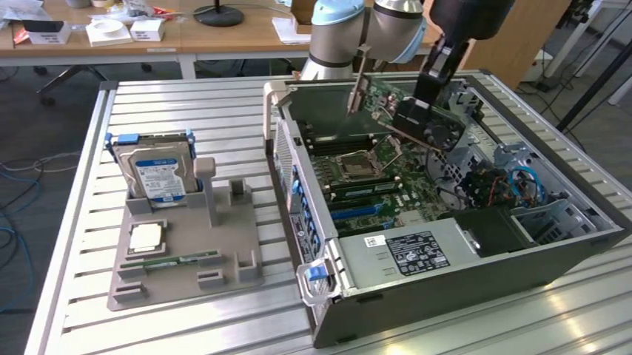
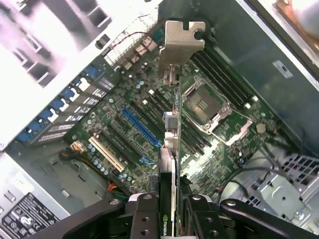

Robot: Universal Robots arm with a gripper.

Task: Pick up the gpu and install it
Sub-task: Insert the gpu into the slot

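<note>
The gpu hangs tilted in the air above the open computer case, its silver end bracket raised at the left in the exterior view. My gripper is shut on the card's upper edge. In the wrist view the gpu shows edge-on between my fingers, with the bracket at its far end. The gripper holds it over the motherboard, a little to one side of the blue expansion slot and beside the CPU socket.
On the exterior view's left a grey holder carries a hard drive, a CPU chip and a green RAM stick. The case's walls, drive cage and power supply surround the motherboard.
</note>
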